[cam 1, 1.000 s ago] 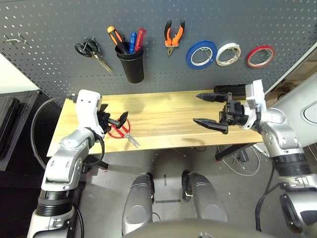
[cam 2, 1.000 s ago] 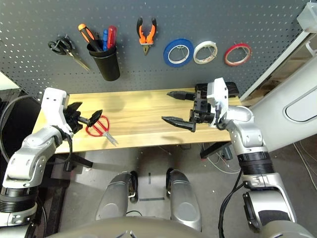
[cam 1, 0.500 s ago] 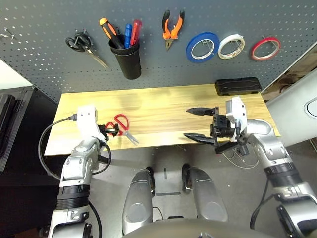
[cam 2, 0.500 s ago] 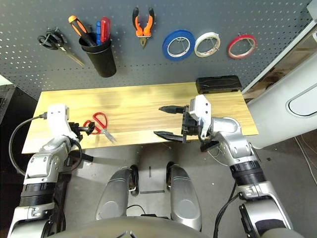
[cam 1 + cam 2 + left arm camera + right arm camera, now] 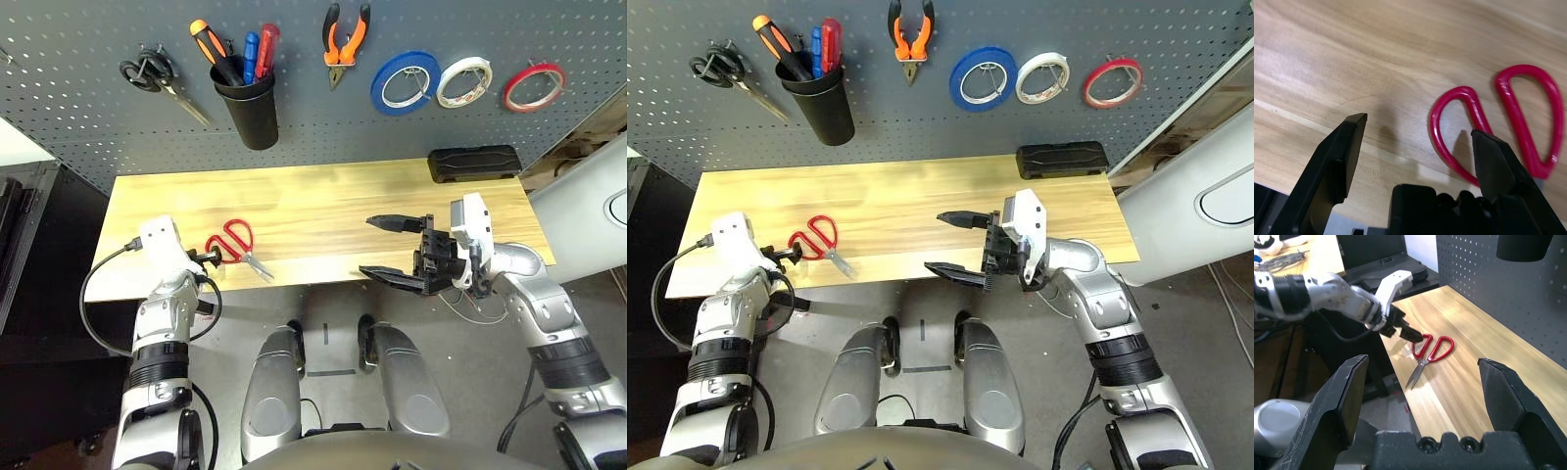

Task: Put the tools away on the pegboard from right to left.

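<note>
The red-handled scissors (image 5: 233,245) lie flat on the wooden table (image 5: 323,201), near its front left. My left gripper (image 5: 203,258) is open just left of the handle loops (image 5: 1518,117), with one fingertip (image 5: 1488,152) beside the nearer loop and nothing gripped. Over the table's front edge on the right, my right gripper (image 5: 368,247) is open and empty. On the pegboard (image 5: 88,108) hang the red tape ring (image 5: 534,86) and the orange-and-black pliers (image 5: 345,44). The red screwdriver (image 5: 269,49) stands in a black cup (image 5: 247,116).
Blue tape (image 5: 404,83) and white tape (image 5: 464,81) hang between the pliers and the red ring. Black-handled scissors (image 5: 157,80) hang at the pegboard's left. A black box (image 5: 473,162) lies at the table's back right corner. A cable (image 5: 98,294) loops off my left wrist.
The camera has shifted. My left gripper drew back from the scissors' handles to their left side. My right gripper came from the table's back right down to its front edge. The scissors stayed on the table.
</note>
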`<state>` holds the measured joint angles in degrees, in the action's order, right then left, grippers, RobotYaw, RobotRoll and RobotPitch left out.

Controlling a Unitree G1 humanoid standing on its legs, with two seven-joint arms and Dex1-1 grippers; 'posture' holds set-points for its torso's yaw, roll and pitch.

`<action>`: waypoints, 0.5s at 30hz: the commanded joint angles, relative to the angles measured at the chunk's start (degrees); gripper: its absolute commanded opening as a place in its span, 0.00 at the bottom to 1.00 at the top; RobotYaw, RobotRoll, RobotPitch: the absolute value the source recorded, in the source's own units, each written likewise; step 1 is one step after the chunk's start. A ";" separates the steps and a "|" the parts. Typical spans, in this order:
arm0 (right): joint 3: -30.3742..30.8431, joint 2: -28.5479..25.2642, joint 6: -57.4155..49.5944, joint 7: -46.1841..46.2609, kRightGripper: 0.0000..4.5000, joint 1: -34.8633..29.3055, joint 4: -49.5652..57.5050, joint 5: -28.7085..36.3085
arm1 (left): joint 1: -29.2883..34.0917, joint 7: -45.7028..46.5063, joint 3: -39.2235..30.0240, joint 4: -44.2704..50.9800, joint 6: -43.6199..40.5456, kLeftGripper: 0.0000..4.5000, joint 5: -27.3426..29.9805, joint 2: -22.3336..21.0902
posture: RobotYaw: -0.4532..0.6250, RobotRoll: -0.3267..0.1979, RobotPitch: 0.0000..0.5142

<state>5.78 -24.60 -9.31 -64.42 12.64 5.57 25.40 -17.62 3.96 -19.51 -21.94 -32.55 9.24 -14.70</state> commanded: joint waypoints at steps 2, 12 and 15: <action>-1.29 -1.24 -2.13 1.50 1.00 -1.59 2.72 1.66 | 0.24 1.17 -0.48 -7.71 4.41 0.96 -1.10 -0.43 | 0.28 0.62 0.62; -2.98 -2.89 -3.23 2.64 1.00 -1.02 3.32 2.90 | -0.47 0.91 0.12 -4.40 6.52 0.17 0.06 0.47 | 0.29 0.62 0.58; -3.52 -3.72 -3.45 1.50 1.00 -0.21 1.86 3.78 | 0.68 1.02 -0.42 2.92 3.98 0.00 1.08 0.80 | 0.31 0.62 0.54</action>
<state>3.48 -27.51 -12.38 -61.89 12.60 8.36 28.20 -18.52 4.65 -19.64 -22.85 -26.77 9.61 -14.24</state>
